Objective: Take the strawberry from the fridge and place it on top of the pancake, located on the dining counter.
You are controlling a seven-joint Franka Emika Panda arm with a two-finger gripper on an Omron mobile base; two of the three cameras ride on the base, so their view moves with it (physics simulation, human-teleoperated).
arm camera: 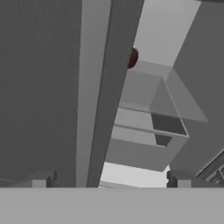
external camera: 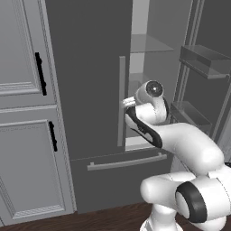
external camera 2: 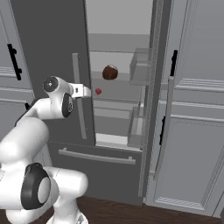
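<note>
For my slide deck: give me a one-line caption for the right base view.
White arm reaches toward the open dark grey fridge, where a tiny red strawberry sits below a dark reddish-brown lump.

A dark reddish-brown round lump (external camera 2: 110, 72) sits on a glass shelf up and to the right of the tool. Light grey panelled cabinets (external camera: 25, 113) with black handles (external camera: 41, 73) stand to its left, over a dark wooden floor (external camera 2: 131, 212).
</note>
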